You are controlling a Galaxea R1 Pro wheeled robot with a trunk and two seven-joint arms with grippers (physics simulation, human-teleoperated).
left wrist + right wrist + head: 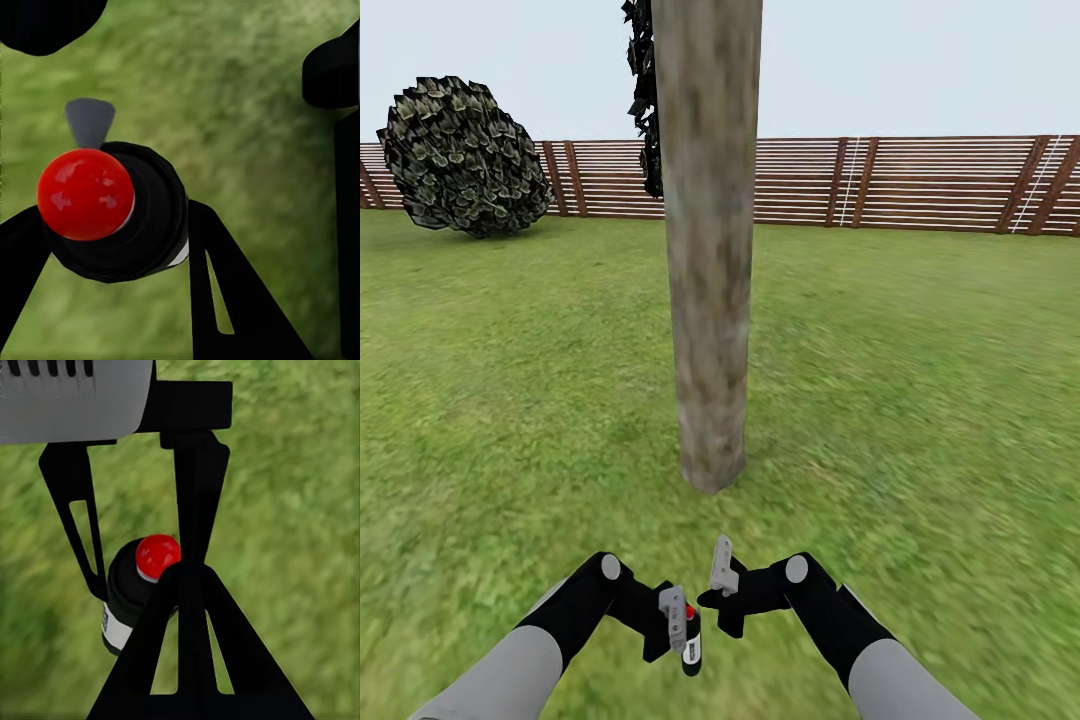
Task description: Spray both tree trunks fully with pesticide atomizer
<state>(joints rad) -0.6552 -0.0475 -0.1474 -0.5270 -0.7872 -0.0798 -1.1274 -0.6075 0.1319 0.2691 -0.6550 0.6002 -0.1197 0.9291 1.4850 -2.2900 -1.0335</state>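
A pale mottled tree trunk (710, 250) rises from the lawn straight ahead, a short way beyond both arms. The pesticide atomizer (691, 648) is a small dark bottle with a red top (85, 193). It stands upright in my left gripper (678, 640), whose black fingers (225, 292) are shut on its body. In the right wrist view the atomizer (131, 592) hangs over the grass between those fingers. My right gripper (712, 600) hovers just to its right, shut, its fingertips (187, 577) pressed together on nothing.
Green lawn (920, 400) spreads all around. A brown slatted fence (920, 185) closes the far side. A round dark bush (465, 160) stands at the back left, and dark foliage (645, 90) shows behind the trunk.
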